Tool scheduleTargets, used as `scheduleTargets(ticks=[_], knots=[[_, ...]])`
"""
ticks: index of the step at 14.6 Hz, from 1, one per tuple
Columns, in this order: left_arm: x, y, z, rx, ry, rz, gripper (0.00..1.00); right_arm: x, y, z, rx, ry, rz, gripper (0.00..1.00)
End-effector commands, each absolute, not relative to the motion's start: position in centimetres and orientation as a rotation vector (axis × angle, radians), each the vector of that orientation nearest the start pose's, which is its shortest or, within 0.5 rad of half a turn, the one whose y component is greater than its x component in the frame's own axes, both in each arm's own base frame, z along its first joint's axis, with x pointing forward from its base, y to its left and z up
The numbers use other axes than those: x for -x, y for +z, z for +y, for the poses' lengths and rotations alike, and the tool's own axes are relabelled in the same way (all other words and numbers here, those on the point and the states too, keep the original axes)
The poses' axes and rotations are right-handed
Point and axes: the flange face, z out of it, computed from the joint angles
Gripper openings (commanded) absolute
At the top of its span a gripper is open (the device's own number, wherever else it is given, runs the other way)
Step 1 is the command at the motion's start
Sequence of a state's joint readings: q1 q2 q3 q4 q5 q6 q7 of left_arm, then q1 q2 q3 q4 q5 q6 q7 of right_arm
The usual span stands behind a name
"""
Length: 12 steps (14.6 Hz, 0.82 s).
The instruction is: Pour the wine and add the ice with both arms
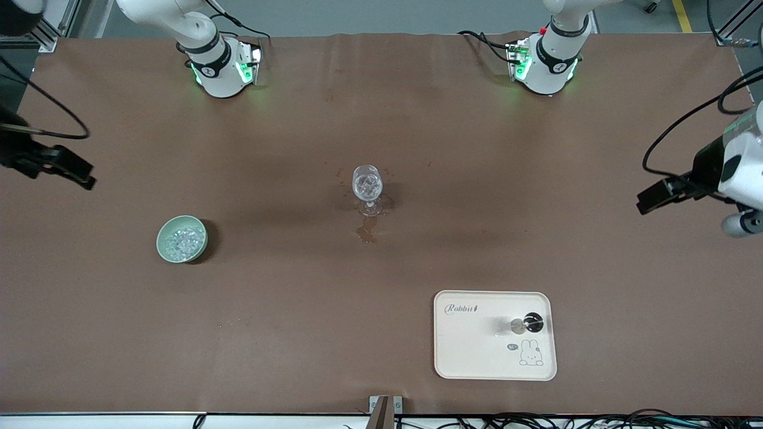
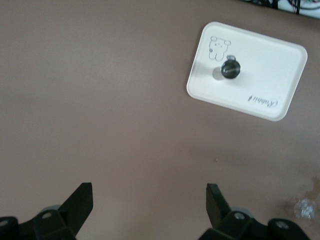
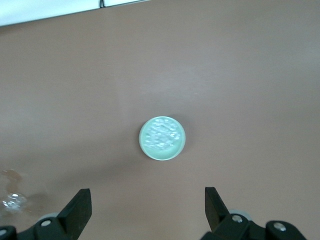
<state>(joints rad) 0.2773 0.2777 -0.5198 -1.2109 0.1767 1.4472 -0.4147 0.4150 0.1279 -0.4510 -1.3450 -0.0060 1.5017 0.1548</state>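
Observation:
A clear stemmed glass stands upright mid-table; it also shows in the left wrist view and the right wrist view. A pale green bowl toward the right arm's end holds several chunks of ice, also seen in the right wrist view. A small metal stopper lies on a cream tray nearer the front camera. My left gripper is open and empty, high over the left arm's end. My right gripper is open and empty, high over the right arm's end.
A wet stain lies on the brown table cover just nearer the front camera than the glass. The tray and stopper show in the left wrist view, the bowl in the right wrist view. Cables run along the table's near edge.

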Motion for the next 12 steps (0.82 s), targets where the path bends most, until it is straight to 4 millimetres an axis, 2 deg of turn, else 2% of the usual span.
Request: scheduleTargets(ticks=[1, 2, 3, 6, 8, 11, 12], knots=[[-57.0, 63.7, -7.0, 3.086, 0.058, -0.279, 1.00, -56.8, 66.3, -4.8, 3.167, -0.021, 0.191, 1.00], [-55.8, 64.4, -6.4, 3.088, 0.057, -0.271, 1.00, -56.6, 66.6, -5.9, 3.160, -0.027, 0.193, 1.00], [-54.7, 64.4, -6.8, 3.089, 0.068, -0.224, 1.00, -56.2, 66.7, -6.7, 3.149, -0.030, 0.205, 1.00], [-52.8, 64.2, -4.8, 3.137, 0.097, -0.148, 1.00, -54.8, 66.0, -7.5, 3.133, -0.001, 0.215, 1.00], [-51.1, 64.1, -5.0, 3.140, 0.057, -0.123, 1.00, -53.4, 65.3, -7.6, 3.124, -0.046, 0.216, 1.00], [-48.9, 63.9, -5.7, 3.145, -0.025, -0.091, 1.00, -53.5, 65.6, -6.4, 3.113, -0.050, 0.330, 1.00], [-49.0, 64.1, -6.1, 3.143, -0.026, -0.078, 1.00, -53.5, 65.5, -6.0, 3.115, -0.031, 0.326, 1.00]])
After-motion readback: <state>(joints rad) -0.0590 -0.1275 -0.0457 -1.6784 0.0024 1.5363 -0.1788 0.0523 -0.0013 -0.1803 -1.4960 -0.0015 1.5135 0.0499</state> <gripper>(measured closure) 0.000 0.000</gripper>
